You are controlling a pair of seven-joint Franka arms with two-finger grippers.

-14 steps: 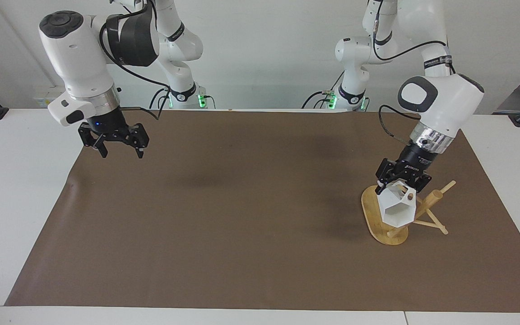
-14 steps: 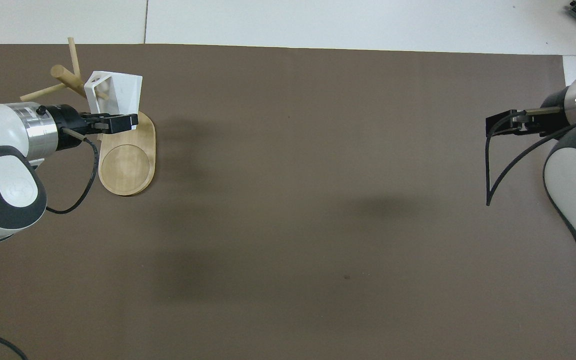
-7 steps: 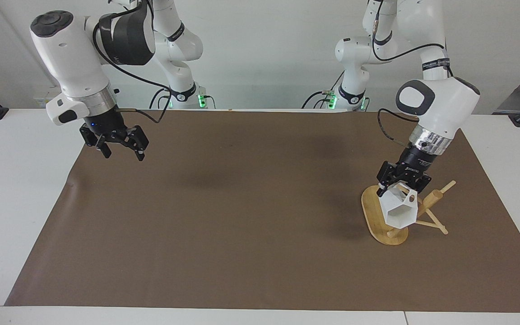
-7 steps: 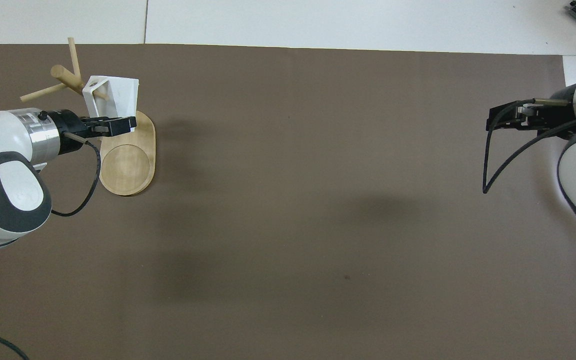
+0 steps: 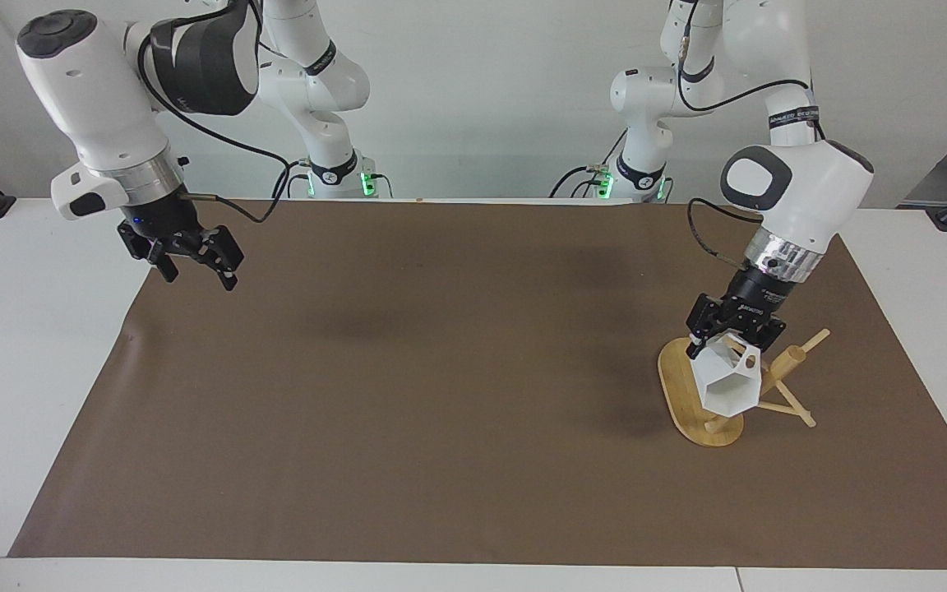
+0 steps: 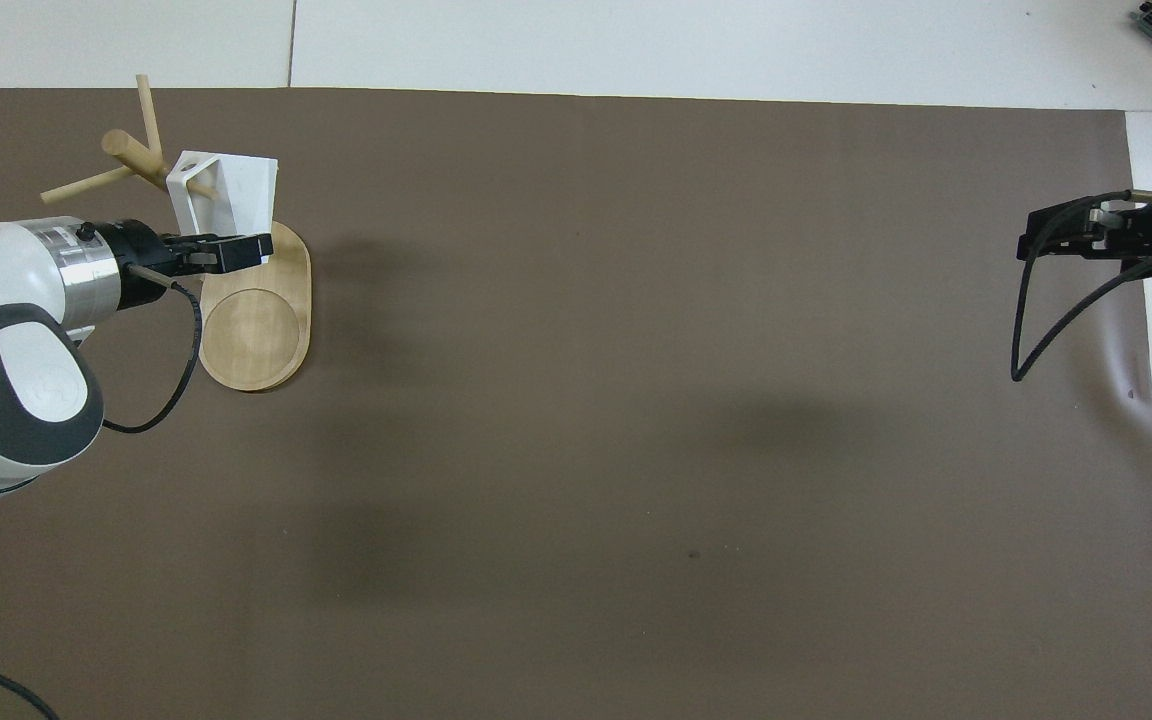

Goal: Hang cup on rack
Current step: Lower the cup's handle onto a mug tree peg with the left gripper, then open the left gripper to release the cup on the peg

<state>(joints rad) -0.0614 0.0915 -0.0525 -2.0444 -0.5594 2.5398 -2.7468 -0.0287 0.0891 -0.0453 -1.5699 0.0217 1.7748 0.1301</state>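
Observation:
The white faceted cup [image 5: 724, 386] hangs tilted on the bamboo rack [image 5: 679, 386], its mouth turned away from the robots. A thin peg passes through its small handle [image 5: 749, 355]. From above, the cup [image 6: 236, 190] sits beside the rack's post [image 6: 131, 150], over the end of the oval base [image 6: 256, 330]. My left gripper [image 5: 732, 333] is at the cup's upper rim, touching it; in the overhead view the left gripper [image 6: 231, 250] lies just beside the cup. My right gripper [image 5: 198, 278] hangs open and empty over the mat's edge at the right arm's end, and the overhead view also shows this right gripper [image 6: 1036, 232].
A brown mat [image 5: 441, 370] covers most of the white table [image 5: 21, 329]. The rack's free pegs [image 5: 810, 339] stick out toward the left arm's end. A black cable [image 6: 1021, 330] loops under the right wrist.
The right arm has pulled back and up toward its own end of the table. The cup has settled slightly lower on the peg, and the left gripper has stayed at its rim.

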